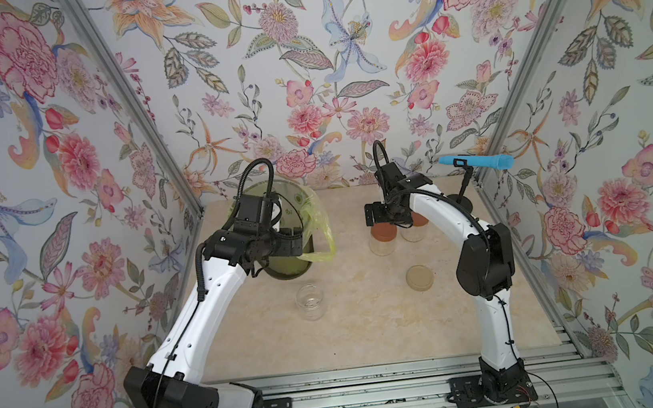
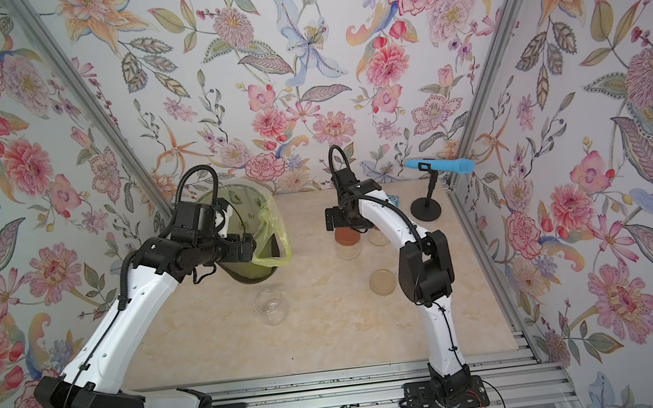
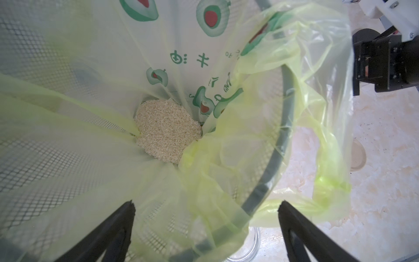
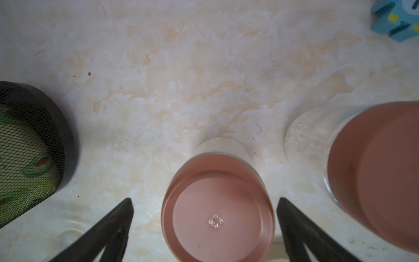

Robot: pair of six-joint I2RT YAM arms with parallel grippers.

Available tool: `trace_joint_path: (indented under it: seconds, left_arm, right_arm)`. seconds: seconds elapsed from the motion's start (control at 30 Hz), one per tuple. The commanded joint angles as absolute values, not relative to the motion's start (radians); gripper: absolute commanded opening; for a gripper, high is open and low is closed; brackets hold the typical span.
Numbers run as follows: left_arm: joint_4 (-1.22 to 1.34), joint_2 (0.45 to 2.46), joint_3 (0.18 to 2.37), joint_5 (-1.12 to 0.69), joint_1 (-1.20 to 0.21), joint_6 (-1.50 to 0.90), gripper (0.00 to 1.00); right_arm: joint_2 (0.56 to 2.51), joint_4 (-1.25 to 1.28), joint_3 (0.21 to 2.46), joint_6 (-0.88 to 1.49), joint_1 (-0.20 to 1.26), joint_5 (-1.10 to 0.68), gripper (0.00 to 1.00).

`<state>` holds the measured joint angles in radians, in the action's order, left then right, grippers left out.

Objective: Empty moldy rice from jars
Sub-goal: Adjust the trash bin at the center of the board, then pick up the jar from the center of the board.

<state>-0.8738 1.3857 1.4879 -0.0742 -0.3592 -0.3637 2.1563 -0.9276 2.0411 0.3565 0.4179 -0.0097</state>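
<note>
Right gripper (image 4: pixel 205 199), wide open, over a red-lidded jar (image 4: pixel 217 208) near the tabletop's (image 4: pixel 181 68) far edge, uncapping seemingly in hand, needing a square close; left gripper (image 3: pixel 205 202) wide, empty, above rice (image 3: pixel 167 130) in the far-left bin (image 3: pixel 288 127).

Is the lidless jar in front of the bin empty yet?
Empty. The lidless jar stands upright, its glass clear to the bottom; a rice pile lies in the bin liner.

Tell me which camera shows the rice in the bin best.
The left wrist view: it looks down into the bin, where the rice lies heaped. Both top views show the bin, not its rice; the right wrist view, only its mesh wall.
</note>
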Motion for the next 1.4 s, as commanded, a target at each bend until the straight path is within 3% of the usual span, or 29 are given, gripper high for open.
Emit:
trace_joint_path:
  seconds: [0.0,0.67,1.07,1.37]
  left_arm:
    - [-0.965,1.364,1.492,-0.084,-0.344,-0.377,1.00]
    - [-1.033,1.435,1.704,-0.024,-0.290,-0.281,1.00]
    - [-0.922,1.406,1.820,-0.140,-0.293,-0.323,1.00]
    - [-0.856,1.373,1.783,-0.190,-0.295,-0.325,1.00]
  right_arm:
    - [2.171,-0.948,2.059,0.369,0.418,-0.008,1.00]
    - [2.206,-0.955,2.027,0.345,0.448,0.086,1.00]
    - [2.280,-1.012,2.067,0.343,0.462,0.158,1.00]
    - [2.343,-1.032,2.104,0.339,0.464,0.172,0.97]
